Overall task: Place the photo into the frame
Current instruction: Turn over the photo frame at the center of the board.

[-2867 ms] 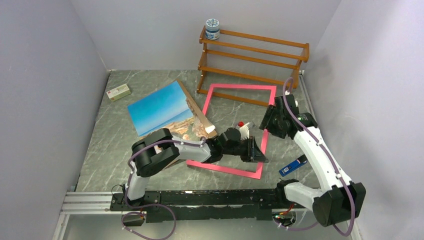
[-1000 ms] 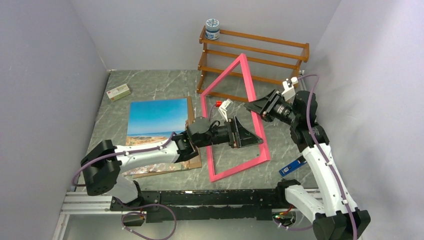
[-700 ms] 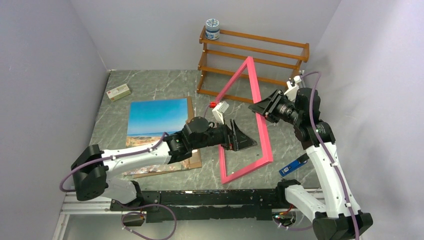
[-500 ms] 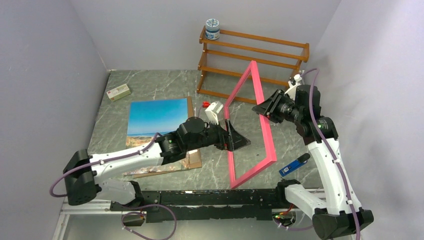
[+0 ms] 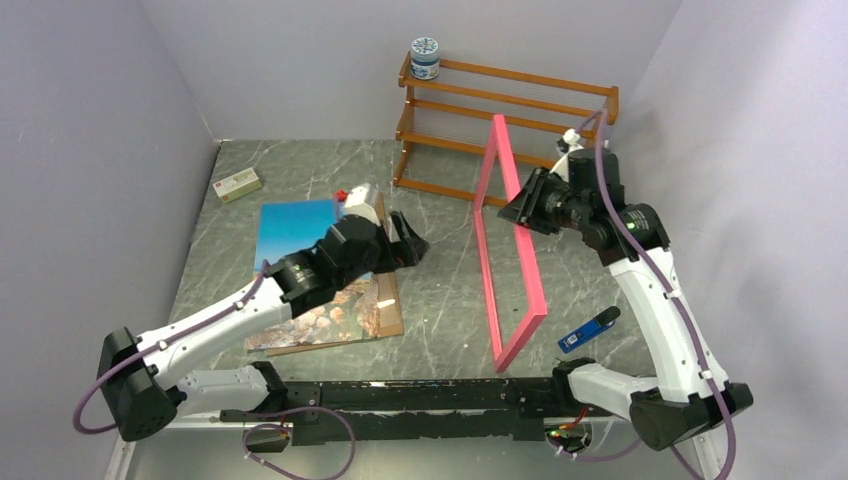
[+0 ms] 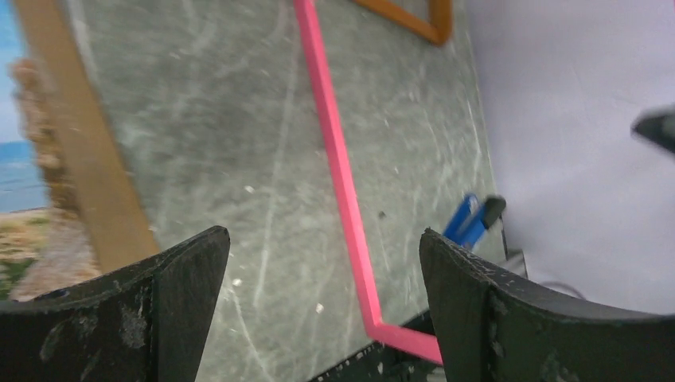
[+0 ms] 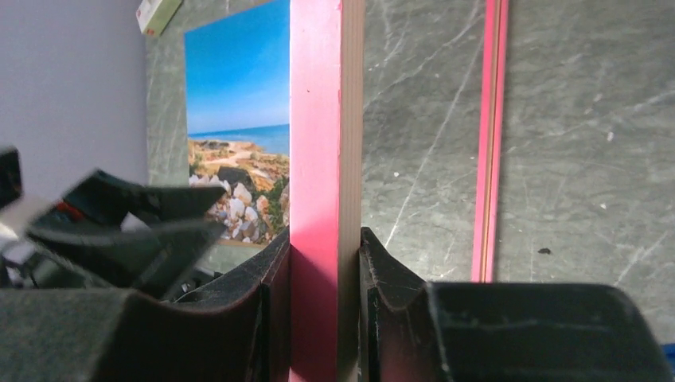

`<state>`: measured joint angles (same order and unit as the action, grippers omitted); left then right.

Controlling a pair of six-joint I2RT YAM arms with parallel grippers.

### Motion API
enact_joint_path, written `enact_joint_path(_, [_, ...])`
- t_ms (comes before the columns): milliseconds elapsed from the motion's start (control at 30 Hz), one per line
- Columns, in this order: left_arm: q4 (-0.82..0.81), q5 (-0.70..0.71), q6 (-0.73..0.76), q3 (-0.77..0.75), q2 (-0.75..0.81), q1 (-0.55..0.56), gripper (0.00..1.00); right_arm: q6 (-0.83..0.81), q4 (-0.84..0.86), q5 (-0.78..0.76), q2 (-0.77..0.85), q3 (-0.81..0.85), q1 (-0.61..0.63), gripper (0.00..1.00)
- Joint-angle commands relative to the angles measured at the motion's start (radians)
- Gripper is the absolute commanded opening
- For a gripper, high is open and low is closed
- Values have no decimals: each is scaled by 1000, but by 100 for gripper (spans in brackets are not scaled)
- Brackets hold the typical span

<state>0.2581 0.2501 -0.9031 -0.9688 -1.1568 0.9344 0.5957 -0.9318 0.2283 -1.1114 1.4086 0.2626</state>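
While the right tool (image 5: 523,208) is clamped on the upper rail of the frame (image 5: 535,270), propping it on edge and almost upright on the desk (image 5: 440,290), the left tool (image 5: 408,245) hangs with jaws wide apart, the photo (image 5: 295,225) lying face up just beneath and to its left. The step looks like flipping the frame; next it needs lowering pink face down, beside the left tool

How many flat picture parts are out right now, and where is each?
3. The photo lies at left on the brown board. The frame stands on edge to the right, pinched by the right gripper. Nothing suggests another one hidden.
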Motion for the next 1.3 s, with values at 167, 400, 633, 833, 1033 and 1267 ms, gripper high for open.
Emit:
enact_joint_path(167, [170,-70,93,-124,45,-287,94,114,108,-165,-137,33,254,0])
enact_joint_path(400, [397,201,186,-328,59,-372,94,231,214,-337,-373,125,518,1])
enact_joint_path(633, [566,397,253,-495,119,-379,94,349,298,-437,-592,175,695,0])
enact_joint_path(833, [562,451,297,-526,179,-381,94,480,388,-398,-784,202,779,0])
enact_joint_path(1033, [590,467,305,-546,187,-381,94,528,390,-460,-971,331,801,0])
enact_joint_path(1267, [597,450,305,-534,174,-382,94,524,412,-451,-1134,442,811,6])
